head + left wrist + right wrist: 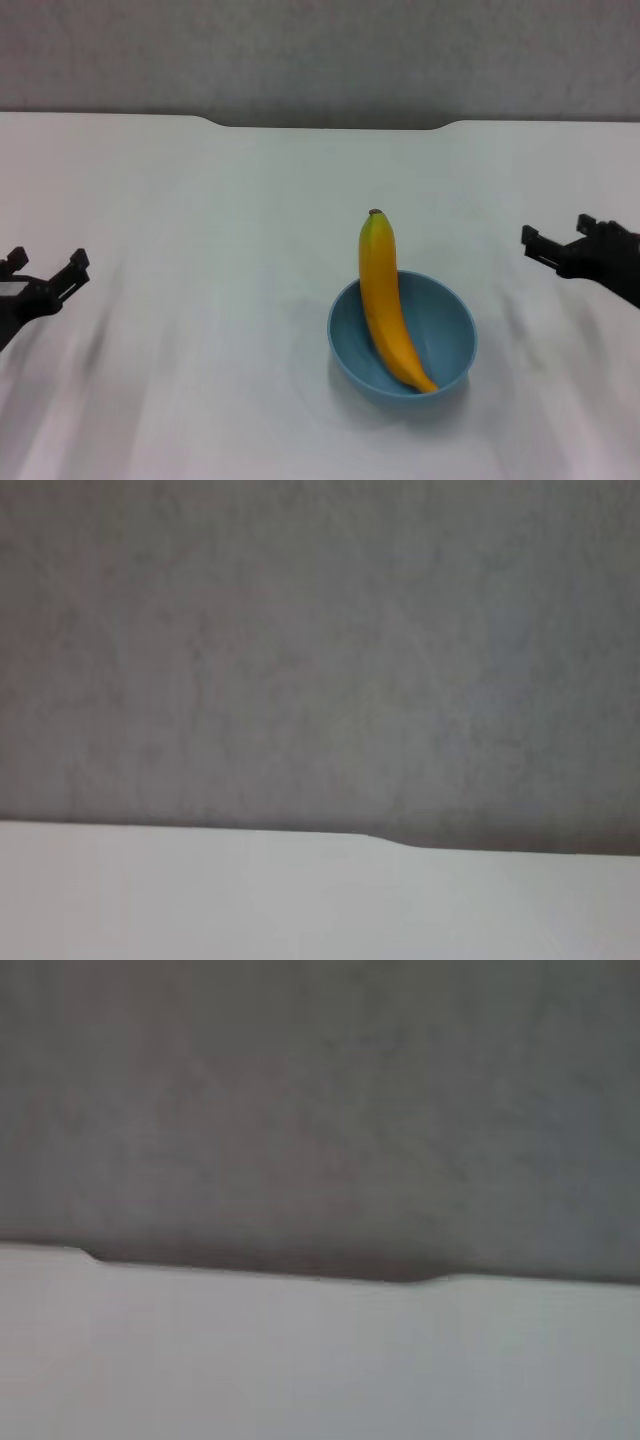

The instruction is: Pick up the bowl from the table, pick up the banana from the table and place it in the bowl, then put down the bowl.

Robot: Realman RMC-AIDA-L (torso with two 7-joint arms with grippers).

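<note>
The light-blue bowl (402, 338) stands on the white table (200, 200), a little right of the middle and toward the front. The yellow banana (384, 300) lies in it, its lower end against the bowl's near wall and its stem end sticking out over the far rim. My left gripper (44, 266) is open and empty at the far left edge of the head view, well away from the bowl. My right gripper (558, 236) is open and empty at the far right edge, apart from the bowl. Neither wrist view shows the bowl or the banana.
The table's far edge has a shallow notch (325, 124), with a grey wall (320, 50) behind it. Both wrist views show only the tabletop (300, 900) (300, 1360) and the wall.
</note>
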